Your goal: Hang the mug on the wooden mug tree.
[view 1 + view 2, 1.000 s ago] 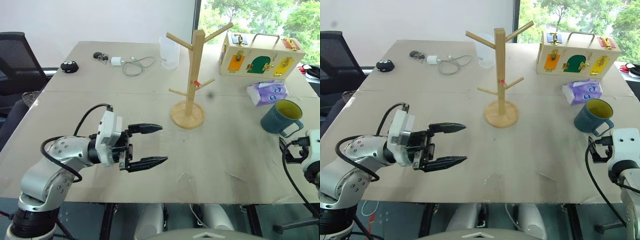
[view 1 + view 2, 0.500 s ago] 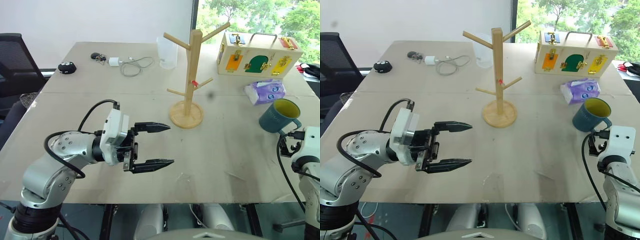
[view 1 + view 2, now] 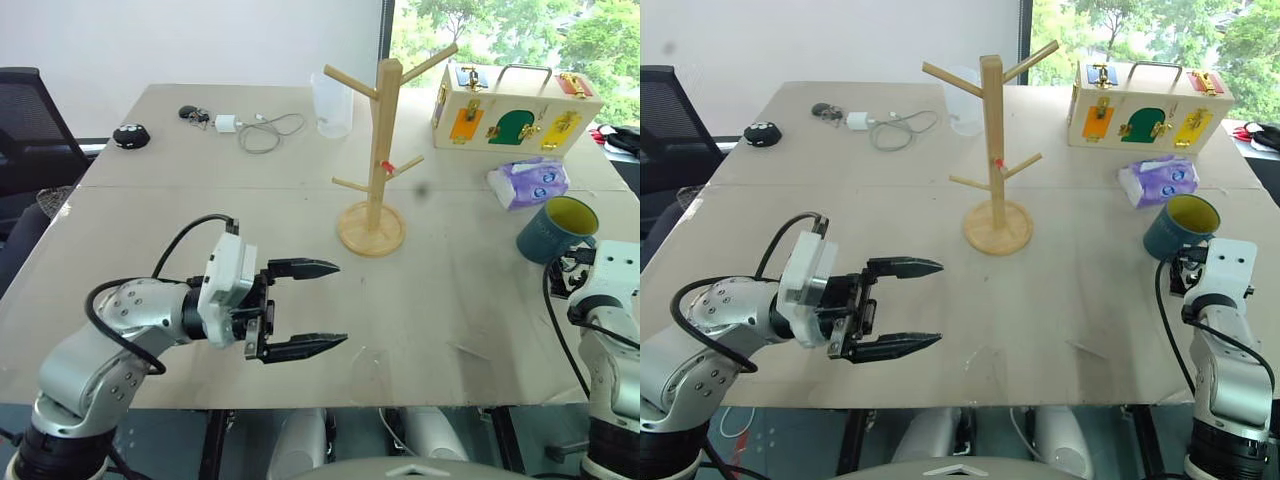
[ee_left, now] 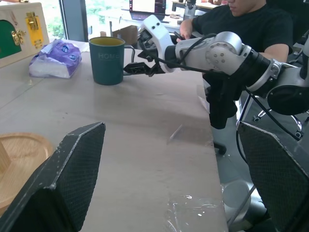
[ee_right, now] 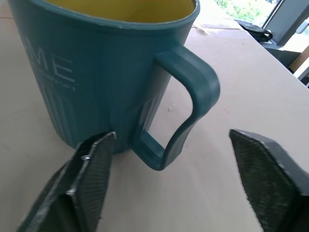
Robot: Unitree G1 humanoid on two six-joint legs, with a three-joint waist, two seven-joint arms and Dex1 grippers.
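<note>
Right gripper [image 5: 169, 179], fingers parted and holding nothing, straddles the loop handle of the upright teal-blue ceramic mug [image 5: 96, 72], yellow inside with pale lettering, on the table's right edge. Left gripper [image 3: 310, 307]: spread wide, empty.

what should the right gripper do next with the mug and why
Probably ease the right gripper a little further forward and close on the handle. Its fingers are open and straddle the loop of the mug without touching it, and the mug stands upright on the table, well apart from the wooden mug tree. A firm hold on the handle has to come before any lift.
</note>
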